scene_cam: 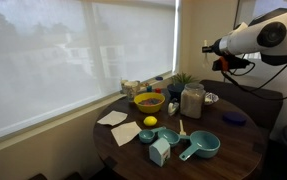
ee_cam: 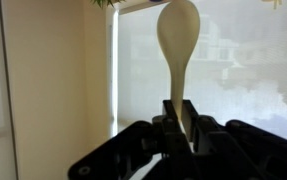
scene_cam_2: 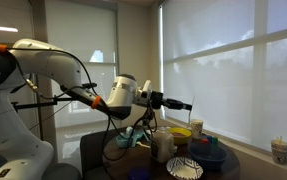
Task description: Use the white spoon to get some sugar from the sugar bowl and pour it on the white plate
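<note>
My gripper is shut on the handle of the white spoon. In the wrist view the spoon's oval bowl sticks out beyond the fingers, against the bright window. In both exterior views the gripper is held high above the round dark table, away from the dishes; the spoon can be made out there. A yellow bowl stands at the back of the table. A pale patterned plate lies near the table's edge. I cannot tell which dish is the sugar bowl.
On the table are teal measuring cups, a lidded jar, a lemon, white napkins, a small plant and a blue dish. Windows with blinds stand behind the table.
</note>
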